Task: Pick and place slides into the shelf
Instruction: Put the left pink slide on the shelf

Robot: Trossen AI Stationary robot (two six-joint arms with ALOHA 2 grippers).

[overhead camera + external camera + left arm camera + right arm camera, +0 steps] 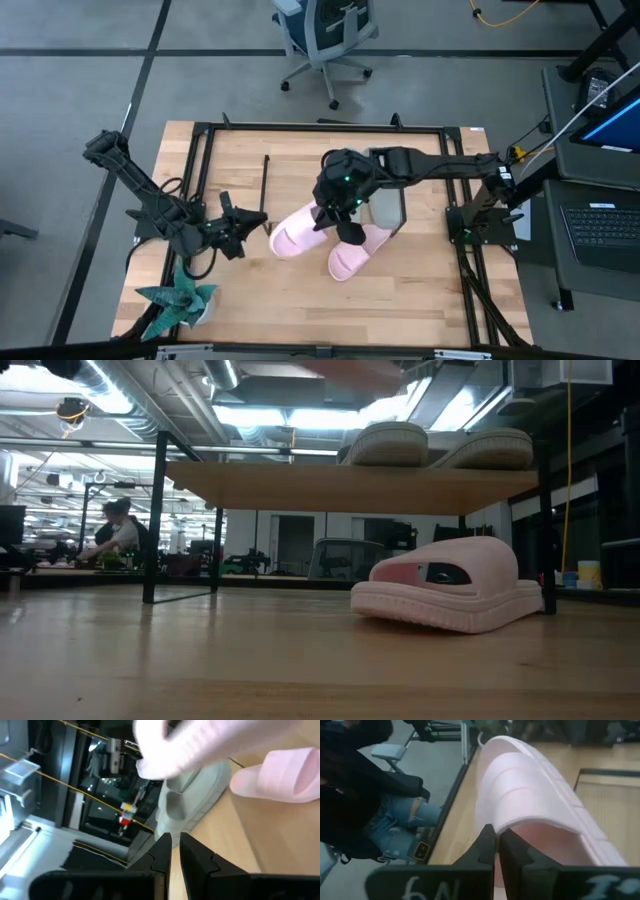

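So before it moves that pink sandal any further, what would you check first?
1. Right gripper shut on the lifted pink slide, at its strap: ok.
2. That slide is off the table: ok, it hangs higher than the shelf.
3. Two grey-green slides sit on the shelf: ok.
4. Bare board beside them: ok.
5. Left gripper is out of the way: ok.
6. Grip firm enough: cannot tell.
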